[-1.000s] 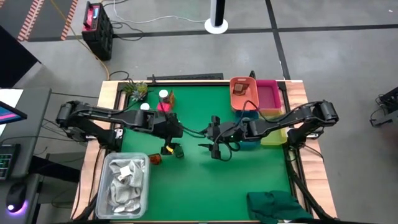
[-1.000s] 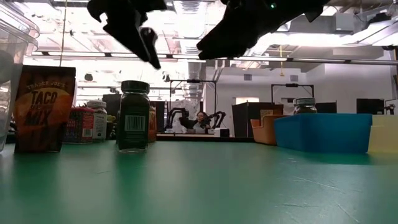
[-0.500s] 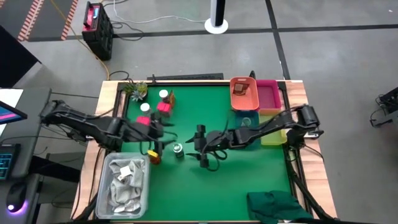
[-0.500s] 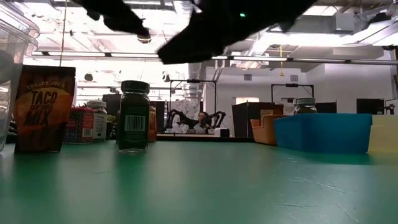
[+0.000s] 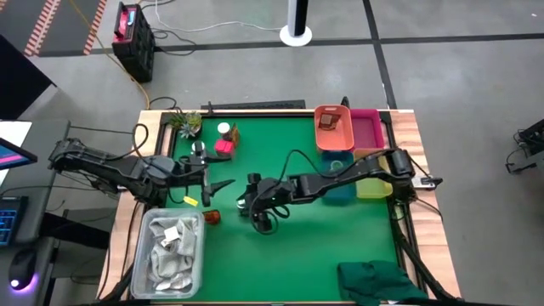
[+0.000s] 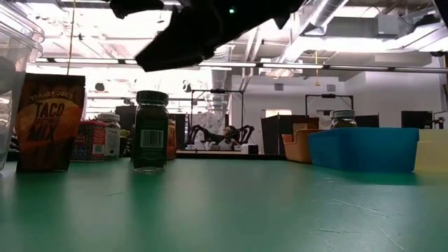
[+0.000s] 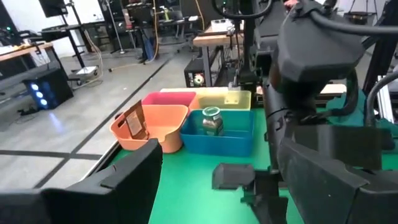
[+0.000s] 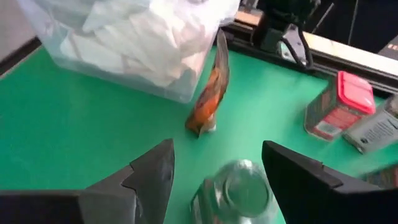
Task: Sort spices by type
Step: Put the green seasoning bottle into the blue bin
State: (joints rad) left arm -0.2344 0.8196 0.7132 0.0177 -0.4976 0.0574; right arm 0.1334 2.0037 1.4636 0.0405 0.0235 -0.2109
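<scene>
Right gripper (image 8: 214,180) hangs over the glass jar (image 8: 239,193), fingers spread either side, nothing gripped (jar standing mid-counter). Taco mix packet (image 8: 208,93) just beyond, beside the rag bin (image 8: 124,56). Left gripper (image 5: 212,189) open, empty, near red-lidded tin (image 8: 339,106).

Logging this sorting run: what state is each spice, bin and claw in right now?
Glass jar: upright, between open right claw, not gripped.
Taco mix packet: standing on edge.
Jar in blue bin: upright.
Pink-red box: on mat.
Left claw: open, empty.
Orange bin: holds a packet.
</scene>
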